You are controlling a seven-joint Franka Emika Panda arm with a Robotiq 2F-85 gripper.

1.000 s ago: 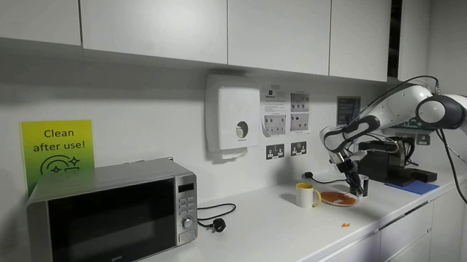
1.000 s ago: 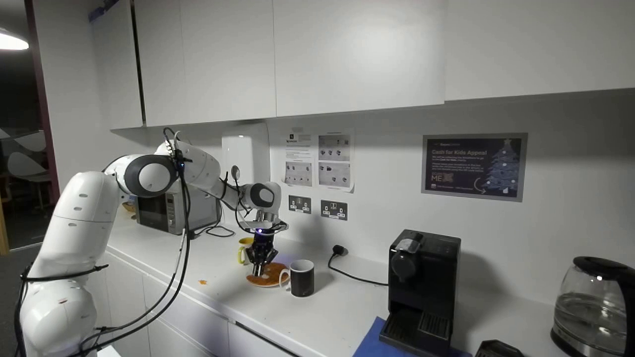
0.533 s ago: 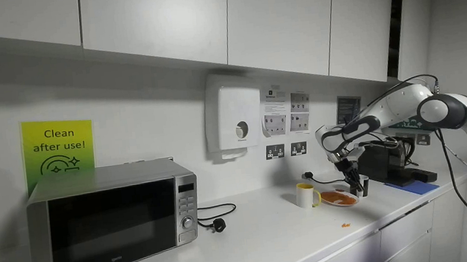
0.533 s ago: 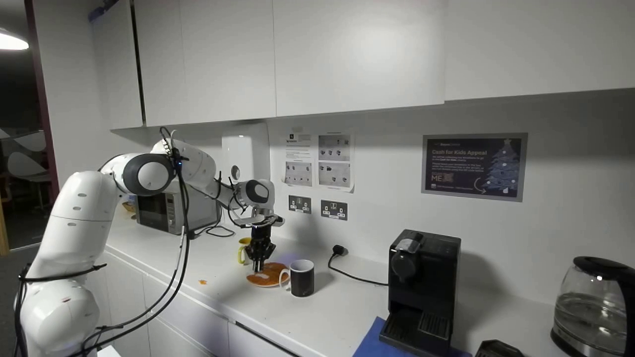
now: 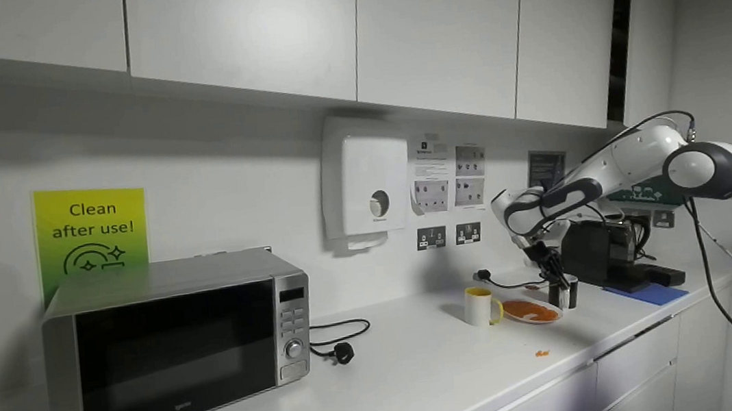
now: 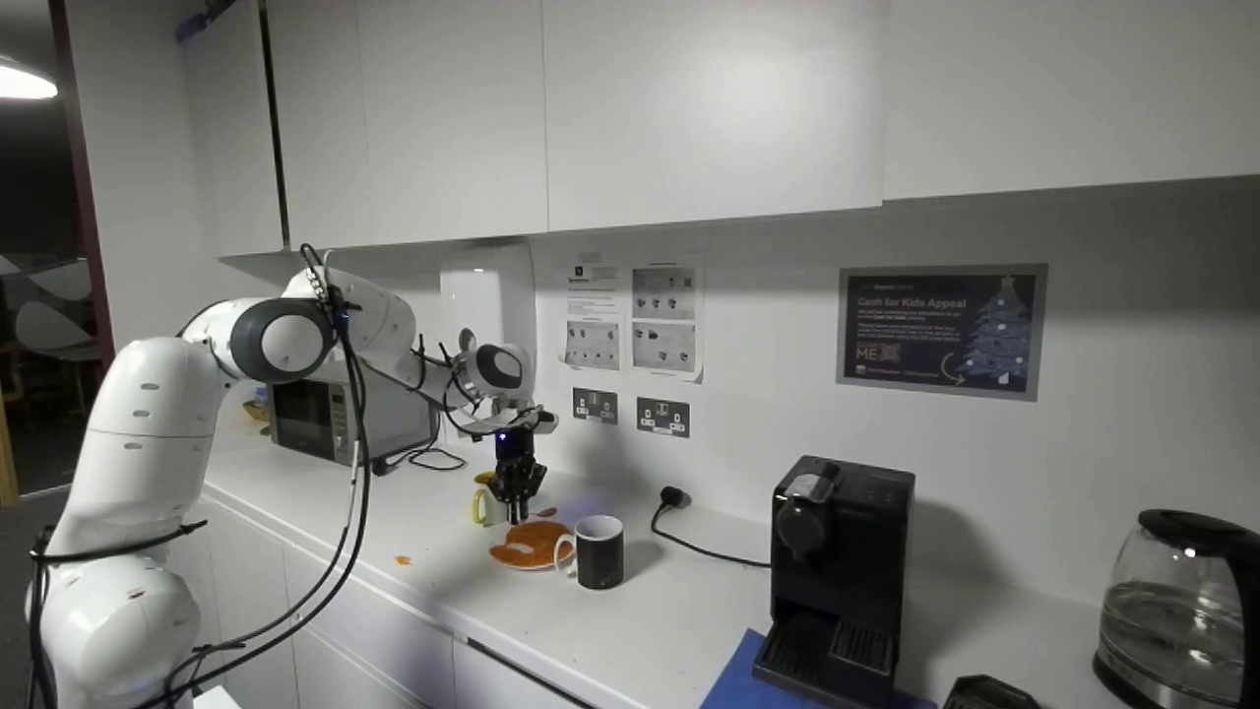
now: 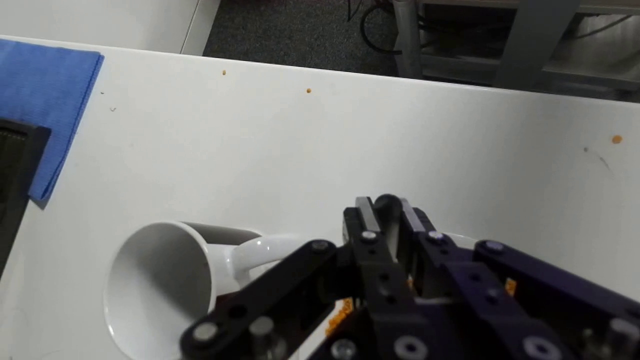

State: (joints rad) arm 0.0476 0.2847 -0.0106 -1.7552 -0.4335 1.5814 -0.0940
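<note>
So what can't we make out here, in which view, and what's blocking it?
Dark shape in the shut gripper, what it is and whether it's gripped: wrist view, gripper itself hides most of it.
Most of the plate: wrist view, gripper in front.
Inside bottom of the yellow-handled mug: both exterior views, its own wall.
Glass jug, right part: exterior view, cut by frame edge.
White wall notices, small print: both exterior views, too small.
</note>
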